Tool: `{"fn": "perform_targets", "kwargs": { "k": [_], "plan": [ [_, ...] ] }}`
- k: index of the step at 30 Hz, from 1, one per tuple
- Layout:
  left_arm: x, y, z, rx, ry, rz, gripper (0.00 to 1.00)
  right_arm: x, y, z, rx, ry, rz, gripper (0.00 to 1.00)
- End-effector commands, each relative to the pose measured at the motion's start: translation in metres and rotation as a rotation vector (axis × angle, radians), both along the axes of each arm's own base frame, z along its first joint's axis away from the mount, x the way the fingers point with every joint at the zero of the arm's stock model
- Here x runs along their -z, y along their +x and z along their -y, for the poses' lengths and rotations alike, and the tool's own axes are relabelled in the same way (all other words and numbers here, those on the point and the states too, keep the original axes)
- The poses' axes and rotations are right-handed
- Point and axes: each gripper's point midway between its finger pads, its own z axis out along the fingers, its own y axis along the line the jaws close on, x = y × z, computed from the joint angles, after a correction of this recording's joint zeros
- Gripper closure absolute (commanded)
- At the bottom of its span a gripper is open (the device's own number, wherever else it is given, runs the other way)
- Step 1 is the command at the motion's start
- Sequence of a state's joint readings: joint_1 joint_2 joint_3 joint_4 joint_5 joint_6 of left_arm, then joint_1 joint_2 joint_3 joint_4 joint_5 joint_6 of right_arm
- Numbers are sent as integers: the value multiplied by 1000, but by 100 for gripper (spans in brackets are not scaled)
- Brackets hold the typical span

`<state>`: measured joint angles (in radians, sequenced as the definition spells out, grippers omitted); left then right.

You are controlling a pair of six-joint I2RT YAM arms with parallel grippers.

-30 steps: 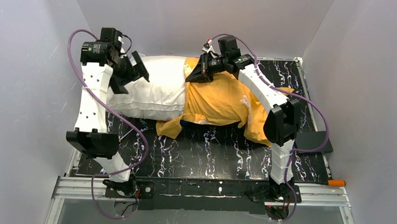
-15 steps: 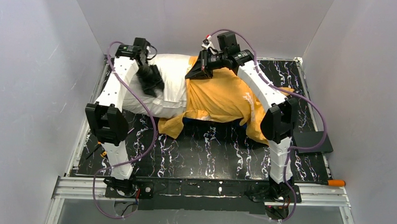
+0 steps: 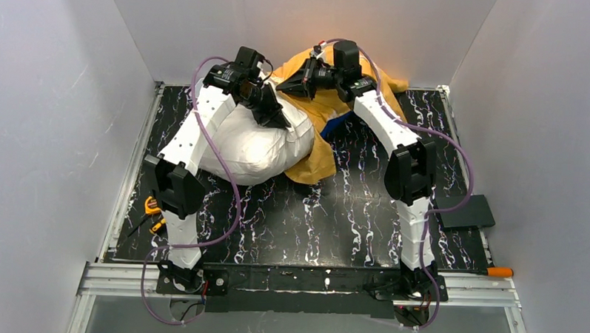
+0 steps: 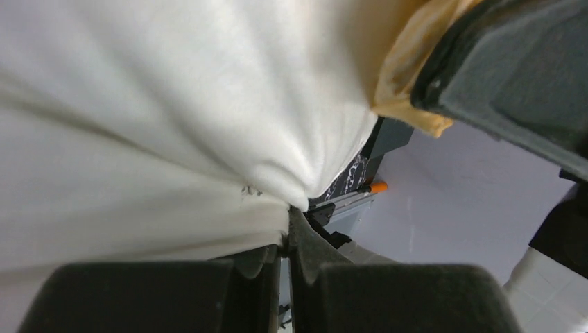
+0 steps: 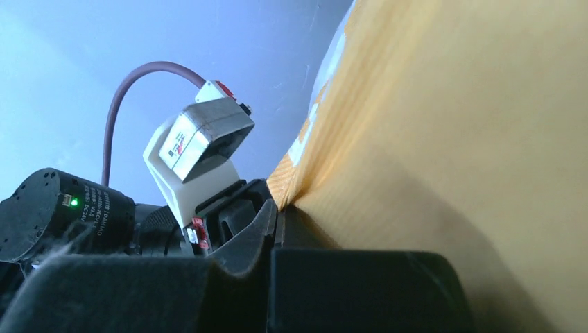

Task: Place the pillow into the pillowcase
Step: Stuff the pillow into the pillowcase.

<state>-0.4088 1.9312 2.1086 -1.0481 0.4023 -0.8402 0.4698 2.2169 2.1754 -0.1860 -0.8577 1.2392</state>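
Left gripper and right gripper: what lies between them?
Between the left gripper, pinching the pillow, and the right gripper lies a bunched orange-yellow pillowcase edge; the left wrist view shows it.

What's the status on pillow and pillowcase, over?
Left gripper shut on pillow. Right gripper shut on pillowcase. Pillow mostly uncovered. Nothing blocking.

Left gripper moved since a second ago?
Yes. The left gripper swung right, from the left edge of the table toward its middle, and shut on the pillow.
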Motion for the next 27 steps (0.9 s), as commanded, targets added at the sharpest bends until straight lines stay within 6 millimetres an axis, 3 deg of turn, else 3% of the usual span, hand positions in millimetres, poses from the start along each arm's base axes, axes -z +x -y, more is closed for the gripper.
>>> {"fn": "perform_targets", "kwargs": {
  "k": [1,6,10,11,13,18,22,27],
  "plan": [
    [-37,-28,27,105,-135,46,100,-74,-64,-16,-157,149,124,99],
    [-8,-57,-5,97,-25,3,100,-29,-82,17,-158,-50,106,99],
    [7,-82,-28,126,63,-4,100,-7,-103,43,-208,-194,130,99],
    [10,-86,-33,130,79,-4,100,-4,-107,47,-224,-220,140,94],
    [15,-96,-42,136,103,-1,100,-1,-106,56,-228,-274,175,74],
    [28,-111,-50,169,133,-30,100,-21,-78,69,-123,-388,357,33],
    [31,-114,-49,183,126,-46,100,-23,-51,74,-6,-450,497,25],
    [34,-117,-46,200,108,-68,100,-15,-21,72,60,-494,596,24]
  ]
}}
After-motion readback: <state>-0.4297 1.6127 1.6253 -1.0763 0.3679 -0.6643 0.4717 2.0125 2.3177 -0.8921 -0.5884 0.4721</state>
